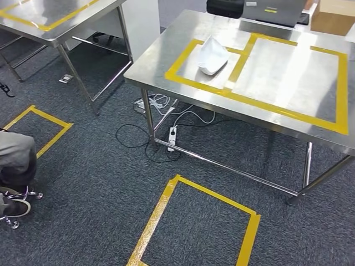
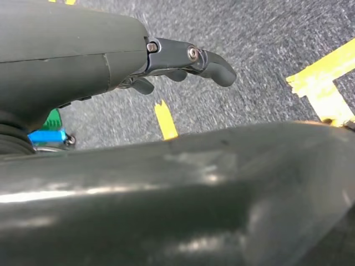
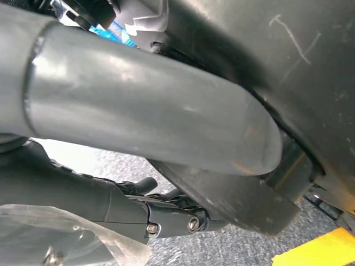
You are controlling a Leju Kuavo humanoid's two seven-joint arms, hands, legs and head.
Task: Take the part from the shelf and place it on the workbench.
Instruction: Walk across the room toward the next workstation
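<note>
White moulded part (image 1: 212,55) lying on the steel surface (image 1: 272,77), inside the smaller yellow-taped rectangle (image 1: 197,61) at the near left of the top, touching neither hand, just beside the tape line dividing it from a larger taped rectangle (image 1: 293,77) to the right. At the far edge of the same surface, a dark bag (image 1: 225,8), a grey laptop-like case (image 1: 274,11) and a cardboard box (image 1: 333,16). Under the surface, a white power strip (image 1: 172,137) with white and black cables trailing over the dark carpet (image 1: 105,177). Nearer the camera, a yellow-taped square (image 1: 197,221) on the carpet, and another (image 1: 37,127) off to the left. A second steel table (image 1: 54,22) at upper left, also marked with yellow tape. At the left edge, a person's knee (image 1: 16,158) and shoe by chair castors. Left hand (image 2: 184,64) hanging over the carpet, fingers (image 2: 217,69) extended and slightly apart, holding nothing. Right hand (image 3: 167,213) low beside the body, dark fingers (image 3: 142,185) stretched out with nothing between them, a scrap of clear plastic film (image 3: 84,233) near the wrist.
</note>
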